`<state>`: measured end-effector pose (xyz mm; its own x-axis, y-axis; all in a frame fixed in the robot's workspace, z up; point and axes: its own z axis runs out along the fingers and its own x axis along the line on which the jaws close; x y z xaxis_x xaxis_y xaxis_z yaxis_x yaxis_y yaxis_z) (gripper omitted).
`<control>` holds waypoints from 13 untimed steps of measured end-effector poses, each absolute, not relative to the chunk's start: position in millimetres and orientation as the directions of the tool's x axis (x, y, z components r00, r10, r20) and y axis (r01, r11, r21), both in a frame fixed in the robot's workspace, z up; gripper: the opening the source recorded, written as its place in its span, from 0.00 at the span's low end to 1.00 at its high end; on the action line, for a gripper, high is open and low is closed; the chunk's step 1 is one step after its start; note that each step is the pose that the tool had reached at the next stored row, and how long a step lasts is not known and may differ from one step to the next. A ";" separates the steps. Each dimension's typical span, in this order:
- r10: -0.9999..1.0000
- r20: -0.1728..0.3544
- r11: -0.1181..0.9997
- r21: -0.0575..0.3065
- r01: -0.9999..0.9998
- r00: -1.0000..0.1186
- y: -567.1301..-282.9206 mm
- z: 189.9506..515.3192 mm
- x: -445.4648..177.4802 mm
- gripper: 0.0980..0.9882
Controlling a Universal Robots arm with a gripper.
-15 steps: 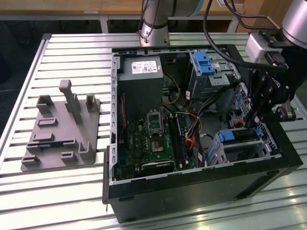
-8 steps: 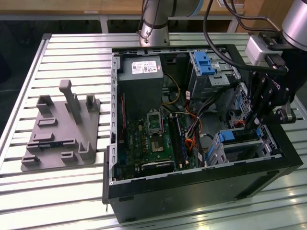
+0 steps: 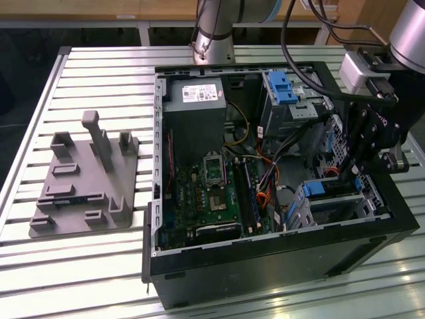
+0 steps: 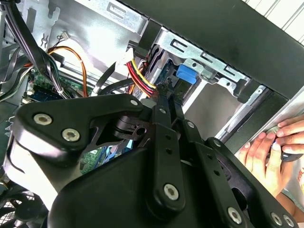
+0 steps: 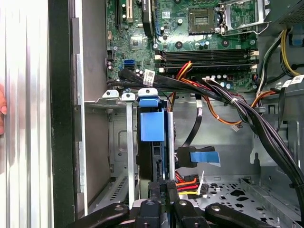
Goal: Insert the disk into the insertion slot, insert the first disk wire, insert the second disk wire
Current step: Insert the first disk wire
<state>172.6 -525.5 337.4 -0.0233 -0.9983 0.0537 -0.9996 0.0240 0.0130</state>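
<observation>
**A:** Exterior view?
**B:** The silver hard disk in its bright blue plastic caddy (image 3: 317, 189) sits inside the perforated silver-grey sheet-metal drive cage (image 3: 305, 206). The black claw (image 3: 344, 178) hangs at the cage's mouth.

**A:** Second wrist view?
**B:** Claw fingers drawn together, apparently pinching a small black wire plug (image 4: 164, 88) just before the cage.

**A:** First wrist view?
**B:** Plug close against the disk's edge in the cage. Best pushed squarely, with its red and yellow wires (image 5: 186, 182) left slack.

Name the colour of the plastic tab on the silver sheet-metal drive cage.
Bright blue; the plastic tab shows best in the first wrist view.
</observation>
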 end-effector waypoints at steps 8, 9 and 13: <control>-0.998 0.054 0.024 0.013 -1.000 -0.023 -525.7 334.8 172.6 0.08; -0.998 0.054 0.024 0.013 -1.000 -0.023 -525.7 334.4 172.6 0.08; -0.998 0.054 0.024 0.013 -1.000 -0.023 -525.7 332.9 172.6 0.08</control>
<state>172.6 -525.7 332.9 -0.0233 -0.9983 0.0537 -0.9996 0.0240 0.0130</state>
